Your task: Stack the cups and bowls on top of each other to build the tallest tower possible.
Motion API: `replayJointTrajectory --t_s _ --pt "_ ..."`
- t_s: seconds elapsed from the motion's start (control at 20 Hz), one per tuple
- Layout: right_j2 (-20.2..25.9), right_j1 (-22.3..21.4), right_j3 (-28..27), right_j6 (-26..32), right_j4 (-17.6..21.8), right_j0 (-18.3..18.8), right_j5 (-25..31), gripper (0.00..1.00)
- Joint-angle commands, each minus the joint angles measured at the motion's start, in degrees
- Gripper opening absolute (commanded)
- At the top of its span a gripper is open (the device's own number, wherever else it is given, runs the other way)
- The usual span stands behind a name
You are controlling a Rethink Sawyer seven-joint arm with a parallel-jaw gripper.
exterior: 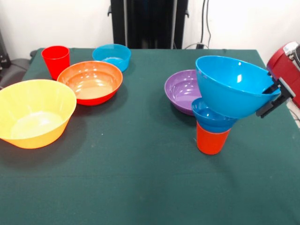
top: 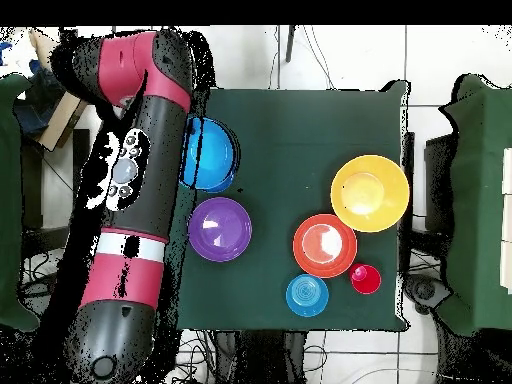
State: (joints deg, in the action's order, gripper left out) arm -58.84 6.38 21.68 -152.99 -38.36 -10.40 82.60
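I see the gripper [exterior: 273, 97] clamped on the rim of the medium blue bowl [exterior: 232, 84], which is held tilted over a small blue bowl [exterior: 211, 118] atop an upright orange cup [exterior: 212, 139]. This tower stands just in front of the purple bowl [exterior: 181, 90]. Across the table [exterior: 140, 178] sit the yellow bowl [exterior: 33, 112], orange-red bowl [exterior: 91, 81], teal bowl [exterior: 112, 56] and red cup [exterior: 56, 60].

1. The counter [exterior: 140, 187] is bare across its near strip and down the middle lane.
2. On one side the yellow bowl [exterior: 33, 112], orange-red bowl [exterior: 90, 82], red cup [exterior: 56, 60] and teal bowl [exterior: 112, 56] crowd close together.
3. On the other side the tower [exterior: 213, 126], with a tilted blue bowl [exterior: 232, 84] held over it, stands just beside the purple bowl [exterior: 183, 91].
4. The end effector [exterior: 274, 96] blocks the tower's outer side.
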Motion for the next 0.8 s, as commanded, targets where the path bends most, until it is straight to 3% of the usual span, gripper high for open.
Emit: replayJointTrajectory --t_s 0.05,0.8 --pt "6.53 -1.44 4.28 4.24 4.16 1.01 -0.88 0.0" --pt "13.17 -5.17 14.71 5.61 6.02 -2.87 -7.35 0.0"
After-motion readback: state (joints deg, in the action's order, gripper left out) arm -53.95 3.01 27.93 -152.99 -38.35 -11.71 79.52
